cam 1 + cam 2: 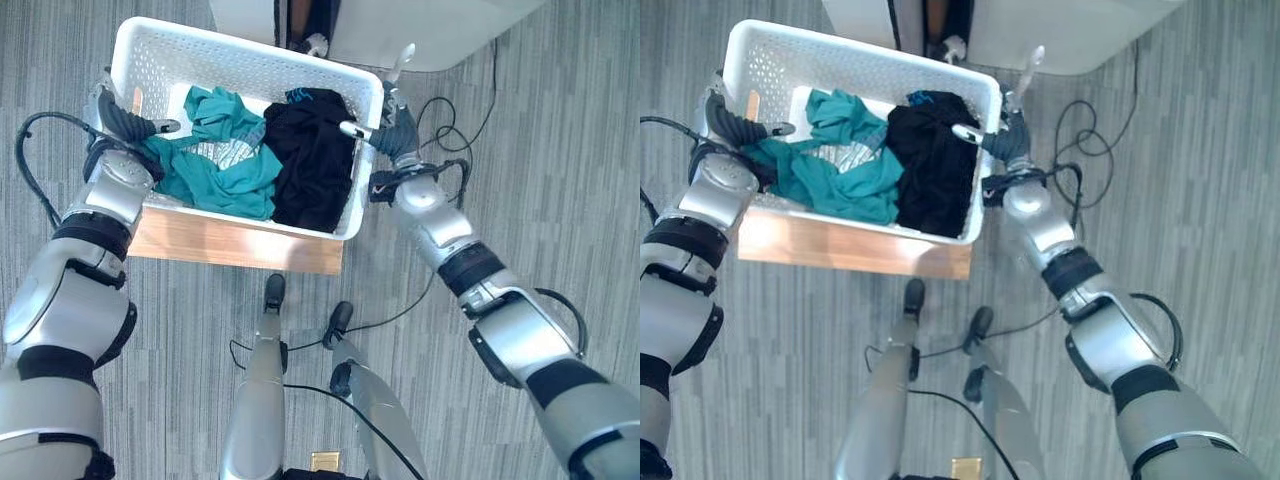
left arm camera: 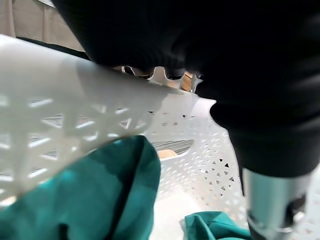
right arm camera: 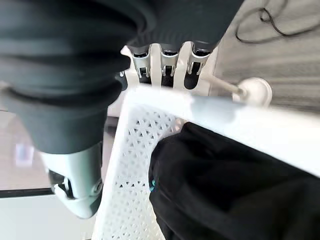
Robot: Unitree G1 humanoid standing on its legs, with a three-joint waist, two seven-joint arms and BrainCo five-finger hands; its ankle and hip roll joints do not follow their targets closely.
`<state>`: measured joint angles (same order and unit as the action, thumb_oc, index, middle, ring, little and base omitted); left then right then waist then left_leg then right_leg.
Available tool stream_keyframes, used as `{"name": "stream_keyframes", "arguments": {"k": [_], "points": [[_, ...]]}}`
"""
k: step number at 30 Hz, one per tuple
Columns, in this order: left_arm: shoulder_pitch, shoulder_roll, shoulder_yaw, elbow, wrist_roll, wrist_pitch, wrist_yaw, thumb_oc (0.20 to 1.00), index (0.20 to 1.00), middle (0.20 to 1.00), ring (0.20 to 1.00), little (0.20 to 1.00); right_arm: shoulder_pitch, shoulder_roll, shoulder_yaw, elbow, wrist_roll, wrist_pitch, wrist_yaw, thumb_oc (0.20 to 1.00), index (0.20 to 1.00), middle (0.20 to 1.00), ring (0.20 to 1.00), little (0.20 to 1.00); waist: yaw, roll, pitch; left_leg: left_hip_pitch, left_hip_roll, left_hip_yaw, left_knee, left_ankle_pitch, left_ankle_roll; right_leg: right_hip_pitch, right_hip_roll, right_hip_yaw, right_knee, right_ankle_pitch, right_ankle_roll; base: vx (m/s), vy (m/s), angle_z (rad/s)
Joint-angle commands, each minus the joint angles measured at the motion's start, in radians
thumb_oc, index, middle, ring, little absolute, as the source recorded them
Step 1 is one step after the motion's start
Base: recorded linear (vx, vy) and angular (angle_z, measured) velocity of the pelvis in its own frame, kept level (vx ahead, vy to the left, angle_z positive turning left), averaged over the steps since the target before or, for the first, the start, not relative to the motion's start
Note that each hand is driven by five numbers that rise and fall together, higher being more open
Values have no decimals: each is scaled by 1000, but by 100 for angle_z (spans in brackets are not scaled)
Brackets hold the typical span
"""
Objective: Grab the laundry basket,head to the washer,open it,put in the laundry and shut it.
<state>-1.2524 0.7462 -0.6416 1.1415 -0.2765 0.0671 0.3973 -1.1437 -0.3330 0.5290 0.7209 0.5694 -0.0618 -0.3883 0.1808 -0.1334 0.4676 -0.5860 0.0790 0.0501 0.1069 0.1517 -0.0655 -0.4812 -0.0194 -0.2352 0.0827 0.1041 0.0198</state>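
A white plastic laundry basket [image 1: 240, 66] with lots of little holes in its walls sits on a low wooden stand [image 1: 235, 243] on a grey striped floor [image 1: 560, 150]. Inside the basket there are clothes. A teal green cloth [image 1: 225, 165] lies on the robot's left side of the basket, and a black cloth [image 1: 315, 160] lies on the right side, just beside it and touching it. A bit of pale striped cloth [image 1: 228, 152] peeks out between the green folds. The left hand [image 1: 125, 120] is at the basket's left end. In the left wrist view its fingers [image 2: 150, 73] curl over the outside of the white rim, and its thumb reaches over the rim to the inside, so the hand is open around the basket's edge. The right hand [image 1: 390, 125] is at the basket's right end. In the right wrist view its fingers [image 3: 170, 62] hook down behind the rim on the outside, and the thumb [image 3: 75, 190] comes down on the inside wall, so this hand is open around the basket's edge too. The black cloth shows right below that rim. Behind the basket stands a big white thing [image 1: 420, 30] with a dark gap in it, and you cannot tell what it is. A thin black cord [image 1: 455, 125] loops on the floor near the right hand. The basket's bottom looks like it rests on the wooden stand.
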Motion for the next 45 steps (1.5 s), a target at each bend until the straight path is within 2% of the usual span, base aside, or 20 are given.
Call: {"name": "stream_keyframes", "arguments": {"k": [1,7,12,18,21,34,45], "points": [[11,-18,35,-4,-12,-23,-39,1000,1000,1000,1000,1000,-24,-14,-50,-89,-72,-45,-19,1000,1000,1000,1000,1000,-22,6,41,-42,-36,-49,165,-165,31,112,-72,14,-24,-58,108,6,21,-9],[21,-30,43,-4,-13,-23,-34,1000,1000,1000,1000,1000,35,8,-95,-96,-92,-46,-55,1000,1000,1000,1000,1000,-29,19,38,-41,-42,-48,162,-167,33,108,-75,14,-23,-59,107,2,5,-1],[53,-46,71,-13,-7,-15,-13,1000,1000,1000,1000,1000,118,51,-166,-114,-130,-54,-121,1000,1000,1000,1000,1000,-33,32,35,-43,-47,-49,160,-170,37,105,-77,17,-23,-62,107,0,0,0],[109,-75,123,-51,9,-6,24,1000,1000,1000,1000,1000,233,108,-265,-205,-238,-85,-227,1000,1000,1000,1000,1000,-40,55,35,-50,-55,-49,165,-176,43,102,-84,15,-19,-67,108,0,0,0],[139,-92,146,-76,21,-5,41,1000,1000,1000,1000,1000,268,118,-278,-215,-285,-72,-255,1000,1000,1000,1000,1000,-42,67,34,-57,-59,-47,174,-181,47,93,-90,14,-13,-69,108,0,12,-1],[135,-94,139,-64,15,-12,20,1000,1000,1000,1000,1000,230,55,-209,-151,-265,-17,-161,1000,1000,1000,1000,1000,-48,56,28,-62,-56,-48,179,-180,45,82,-92,20,-12,-61,104,0,2,0],[-59,-51,-2,22,50,8,-25,1000,1000,1000,1000,1000,53,13,-54,-32,-216,58,-37,1000,1000,1000,1000,1000,-49,21,17,-55,-49,-55,163,-172,36,91,-83,17,-20,-55,103,1,-7,1]]}}
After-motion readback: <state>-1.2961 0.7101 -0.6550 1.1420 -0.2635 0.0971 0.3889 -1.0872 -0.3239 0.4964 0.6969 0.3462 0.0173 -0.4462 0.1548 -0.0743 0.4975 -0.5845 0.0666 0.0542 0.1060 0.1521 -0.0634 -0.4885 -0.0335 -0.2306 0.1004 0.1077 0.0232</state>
